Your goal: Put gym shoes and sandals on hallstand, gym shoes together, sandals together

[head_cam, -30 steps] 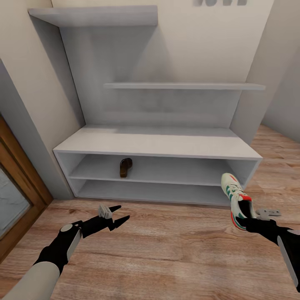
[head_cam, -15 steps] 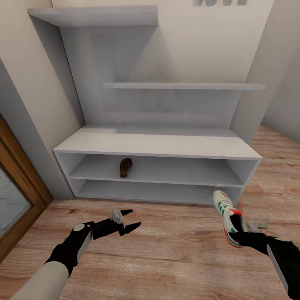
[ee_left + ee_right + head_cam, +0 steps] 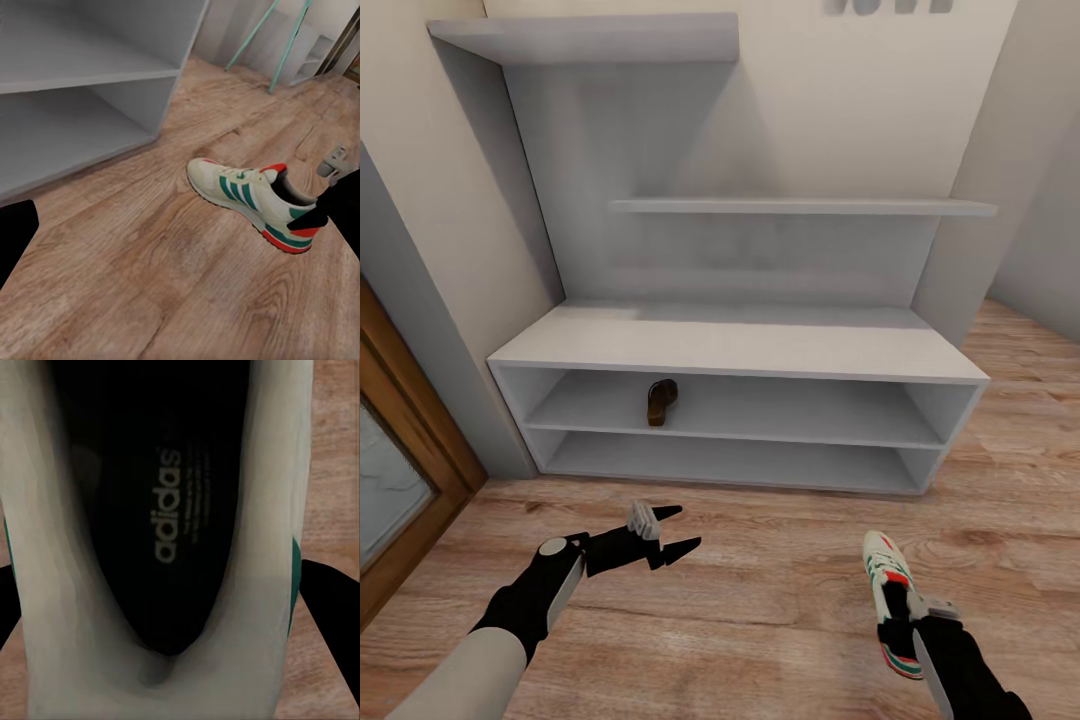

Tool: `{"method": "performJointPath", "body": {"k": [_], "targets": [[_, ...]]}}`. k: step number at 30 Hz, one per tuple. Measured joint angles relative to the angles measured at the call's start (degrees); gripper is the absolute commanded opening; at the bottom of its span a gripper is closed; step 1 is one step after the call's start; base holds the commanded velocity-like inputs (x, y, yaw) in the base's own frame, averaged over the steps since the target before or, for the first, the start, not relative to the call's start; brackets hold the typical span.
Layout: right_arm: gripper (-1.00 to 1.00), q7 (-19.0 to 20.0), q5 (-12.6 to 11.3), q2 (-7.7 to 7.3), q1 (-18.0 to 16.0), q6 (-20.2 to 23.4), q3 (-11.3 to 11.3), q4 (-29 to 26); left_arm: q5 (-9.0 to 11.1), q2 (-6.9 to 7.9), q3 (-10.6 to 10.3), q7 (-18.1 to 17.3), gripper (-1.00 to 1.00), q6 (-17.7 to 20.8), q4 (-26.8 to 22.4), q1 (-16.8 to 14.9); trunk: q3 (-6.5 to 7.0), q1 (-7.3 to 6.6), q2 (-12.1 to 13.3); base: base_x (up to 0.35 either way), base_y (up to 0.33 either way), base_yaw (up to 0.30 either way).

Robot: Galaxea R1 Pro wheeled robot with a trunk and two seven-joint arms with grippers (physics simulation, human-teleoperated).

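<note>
Right gripper (image 3: 902, 618), lower right of the head view, clamps the heel of a cream-white green-striped gym shoe (image 3: 891, 598) above the wood-plank floor (image 3: 760, 600). Left gripper (image 3: 678, 532) hangs apart, empty. Carrying step; next, lift toward the pale grey hallstand (image 3: 740, 345), frame centre, where one dark brown sandal (image 3: 661, 400) sits.

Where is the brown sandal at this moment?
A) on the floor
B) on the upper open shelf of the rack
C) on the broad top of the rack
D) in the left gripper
B: the sandal lies on the upper open shelf of the hallstand, below its broad top.
</note>
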Motion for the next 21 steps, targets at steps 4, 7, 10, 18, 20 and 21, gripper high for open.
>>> {"method": "performJointPath", "body": {"k": [4, 7, 10, 18, 20, 21], "targets": [[-1.0, -0.79, 0.0, 0.41, -0.03, -0.09, 0.0, -0.12, 0.0, 0.05, -0.03, 0.05, 1.0, 0.0, 0.13, 0.0, 0.0, 0.0, 0.0, 0.0, 0.0, 0.0], [-1.0, -0.87, -0.16, 0.44, -0.27, -0.1, -0.01, -0.48, -0.01, 0.02, -0.06, 0.08, 1.0, 0.01, 0.19, 0.0, 0.0, 0.0, 0.0, 0.0, 0.0, 0.0], [-1.0, -0.9, -0.21, 0.42, -0.85, -0.11, -0.01, -1.68, -0.01, 0.02, -0.07, 0.08, 1.0, 0.0, 0.22, 0.0, 0.0, 0.0, 0.0, 0.0, 0.0, 0.0], [-1.0, -0.94, -0.18, 0.37, -7.03, -0.12, -0.01, -4.04, -0.01, -0.03, -0.07, 0.08, 1.0, 0.01, 0.23, 0.0, 0.0, 0.0, 0.0, 0.0, 0.0, 0.0], [-1.0, -0.94, -0.09, 0.34, -7.65, -0.11, -0.02, -6.64, -0.01, -0.04, -0.07, 0.09, 1.0, 0.02, 0.24, 0.0, 0.01, 0.0, 0.0, 0.0, 0.0, 0.0], [-1.0, -0.92, -0.16, 0.32, -9.06, -0.11, -0.01, -7.63, 0.01, -0.04, -0.08, 0.09, 1.0, 0.0, 0.25, 0.0, 0.01, 0.0, 0.0, 0.0, 0.0, 0.0]]}}
